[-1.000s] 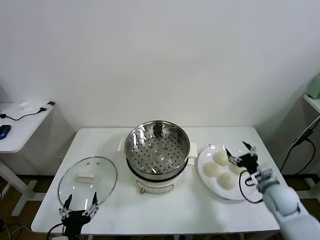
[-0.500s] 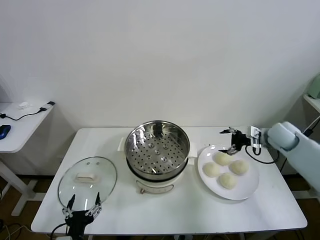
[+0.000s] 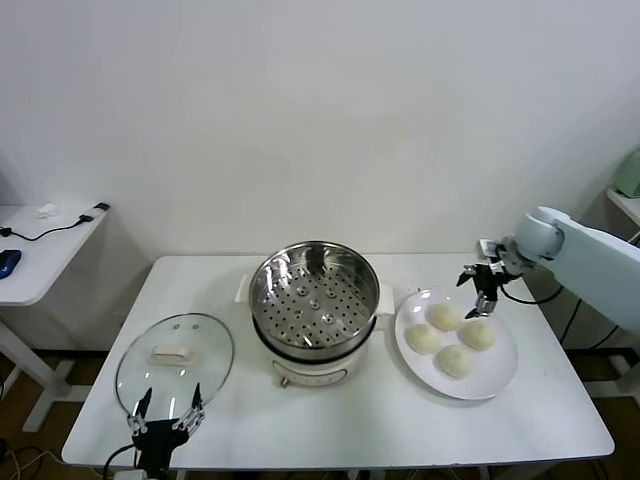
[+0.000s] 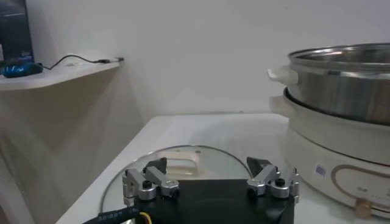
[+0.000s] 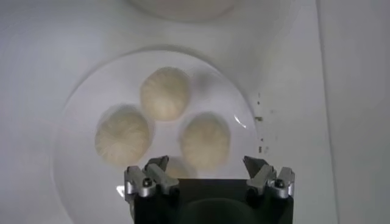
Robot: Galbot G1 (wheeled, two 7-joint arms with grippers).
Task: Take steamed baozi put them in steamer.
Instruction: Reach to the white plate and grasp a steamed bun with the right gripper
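The left pincer (image 3: 165,416) hung at the near edge of the counter (image 3: 350,420), jaws spread and gripping nothing, just in front of the glass lid (image 3: 175,362) lying flat there. Farther back, the steamer (image 3: 315,310) stood at mid-counter with its perforated tray bare, and four buns (image 3: 452,337) sat together on the white plate (image 3: 500,375) beside it. The right pincer (image 3: 482,291) hovered over the plate's far rim, jaws released and gripping nothing.

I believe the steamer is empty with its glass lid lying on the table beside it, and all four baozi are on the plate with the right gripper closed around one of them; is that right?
Not quite: the right gripper is open above the plate, gripping none of the baozi, as the right wrist view shows. The steamer is indeed empty, its glass lid on the table beside it.
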